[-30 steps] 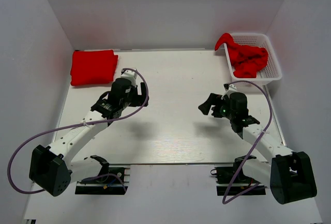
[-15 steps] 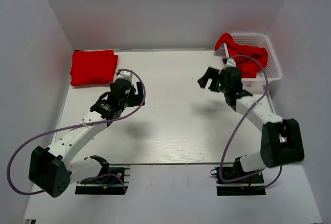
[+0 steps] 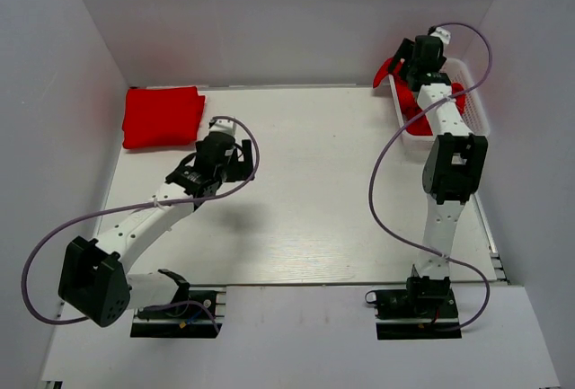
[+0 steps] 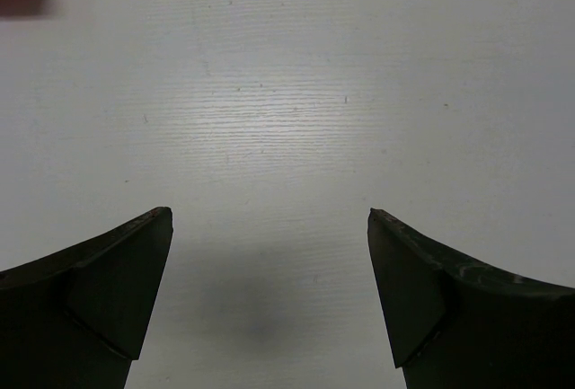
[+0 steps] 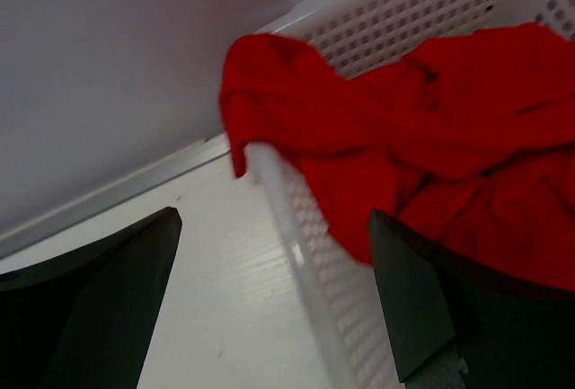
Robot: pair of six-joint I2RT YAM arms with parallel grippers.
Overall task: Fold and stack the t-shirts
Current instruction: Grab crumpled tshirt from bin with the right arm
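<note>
A: Where's everything?
B: Folded t-shirt (image 3: 162, 116) sits back-left on the worktop (image 3: 314, 218). Left hand (image 4: 269, 218) is spread wide over the worktop, holding nothing. Right hand (image 5: 271, 216) is wide too, at the basket (image 5: 431, 3) rim.
A: Grip?
B: Crumpled t-shirts (image 5: 467, 137) look soft, light, floppy — you'd pinch the flap draped over the rim.

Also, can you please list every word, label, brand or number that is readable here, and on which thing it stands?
No text can be read. The folded red t-shirt, the crumpled red t-shirts and the white mesh basket are plain, and the table bears no writing. Anything on the base mounts is too small to tell.
</note>
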